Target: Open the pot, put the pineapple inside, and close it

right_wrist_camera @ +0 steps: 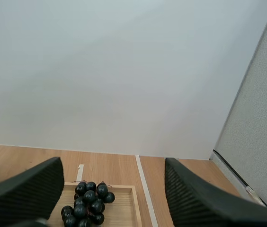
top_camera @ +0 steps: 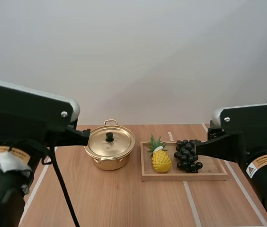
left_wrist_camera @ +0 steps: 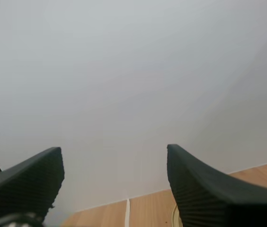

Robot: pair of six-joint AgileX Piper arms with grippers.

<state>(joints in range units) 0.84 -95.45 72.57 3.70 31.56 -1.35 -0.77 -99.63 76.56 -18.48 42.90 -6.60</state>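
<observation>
A gold pot (top_camera: 110, 151) with its lid (top_camera: 110, 141) on, topped by a black knob, stands on the table left of centre. A yellow pineapple (top_camera: 161, 159) with green leaves lies in a wooden tray (top_camera: 214, 174), with a bunch of dark grapes (top_camera: 187, 155) beside it; the grapes (right_wrist_camera: 88, 205) also sit in the tray (right_wrist_camera: 136, 208) below my right fingers. My left gripper (left_wrist_camera: 114, 184) is open, raised and aimed at the wall, with nothing between its fingers. My right gripper (right_wrist_camera: 113, 194) is open above the tray, holding nothing.
White tape lines (top_camera: 190, 201) run across the wooden table. A grey partition (right_wrist_camera: 261, 132) stands at the table's right side. Bare tabletop lies in front of the pot and tray.
</observation>
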